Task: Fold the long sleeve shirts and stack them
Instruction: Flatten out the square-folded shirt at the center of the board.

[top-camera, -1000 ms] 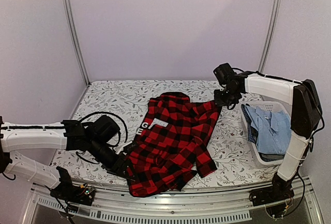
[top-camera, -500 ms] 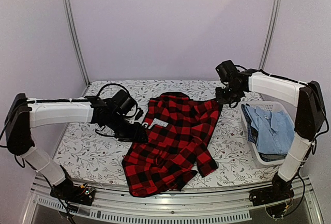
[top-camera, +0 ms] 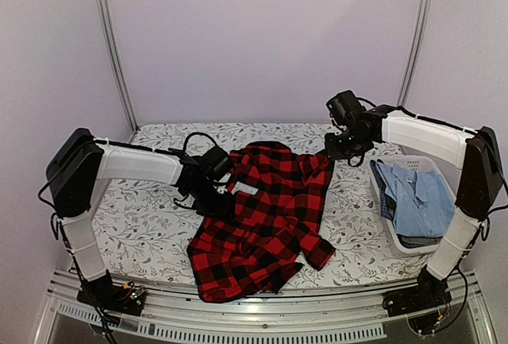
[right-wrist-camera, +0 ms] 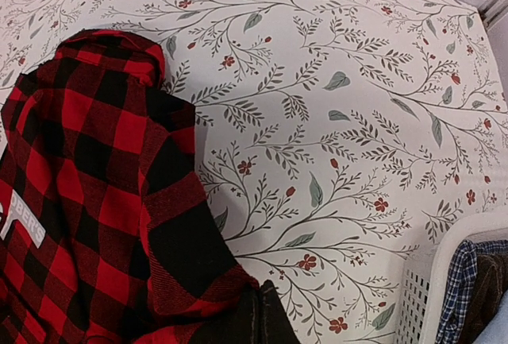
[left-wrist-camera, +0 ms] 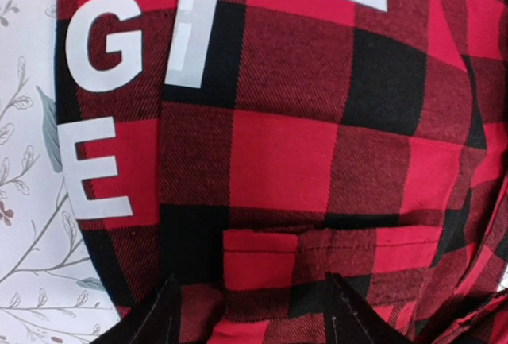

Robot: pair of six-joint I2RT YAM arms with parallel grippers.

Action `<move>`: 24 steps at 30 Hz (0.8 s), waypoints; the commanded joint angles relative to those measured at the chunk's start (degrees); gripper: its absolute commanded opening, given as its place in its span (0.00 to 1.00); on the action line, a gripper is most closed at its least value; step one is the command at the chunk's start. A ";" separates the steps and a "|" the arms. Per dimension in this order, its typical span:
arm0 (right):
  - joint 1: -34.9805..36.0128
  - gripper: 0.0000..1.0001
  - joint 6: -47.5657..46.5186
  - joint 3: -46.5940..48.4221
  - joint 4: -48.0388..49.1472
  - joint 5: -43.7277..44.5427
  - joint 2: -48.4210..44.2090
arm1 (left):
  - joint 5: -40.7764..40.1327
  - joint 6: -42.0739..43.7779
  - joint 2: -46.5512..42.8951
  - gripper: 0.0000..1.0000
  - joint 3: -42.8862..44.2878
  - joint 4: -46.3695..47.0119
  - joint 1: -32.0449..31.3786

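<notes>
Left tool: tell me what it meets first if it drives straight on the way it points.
The red-and-black check shirt: its cloth fills the view just beyond the open left tool, near the white letters. How close it is remains unclear.

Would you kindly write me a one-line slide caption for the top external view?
Right hand pinches a far corner of the checked shirt; open left hand is poised over its lettered edge.

You are looking at a table (top-camera: 151, 237) whose white cover, printed with grey leafy sprigs and small red flowers, is lying flat across the whole top. A white perforated plastic basket (top-camera: 382, 213) is sitting at its right edge. Two metal posts (top-camera: 111, 42) are rising at the far corners against pale walls (top-camera: 262, 34), and a ridged metal rail (top-camera: 238, 326) is running along the near edge.
</notes>
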 commanded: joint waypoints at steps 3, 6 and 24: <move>0.56 0.00 0.57 -0.55 1.14 -0.75 -2.86 | -2.08 1.20 3.22 0.50 2.66 0.79 -1.91; 0.60 0.00 0.58 -0.86 1.30 -0.85 -2.87 | -2.09 1.09 3.66 0.38 2.63 0.79 -2.22; -1.21 0.00 -4.49 9.11 -1.70 7.35 0.39 | -22.52 5.75 -12.20 0.00 19.77 -10.54 18.40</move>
